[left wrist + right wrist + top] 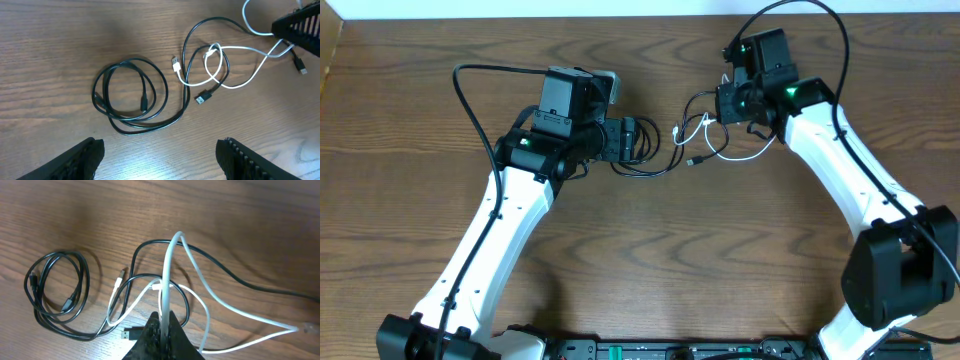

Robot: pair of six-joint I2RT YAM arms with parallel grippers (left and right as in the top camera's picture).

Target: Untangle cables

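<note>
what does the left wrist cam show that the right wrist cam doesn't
Left wrist only: the open left gripper, and the right gripper seen from outside. Right wrist only: how the right gripper pinches the white cable, close up. Both: the partly coiled black cable, tangled with the white cable.

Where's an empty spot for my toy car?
The table is bare between the left arm and right arm, and in the corner left of the left arm. It is crowded between the left tool and right tool, where the black cable and white cable tangle.
</note>
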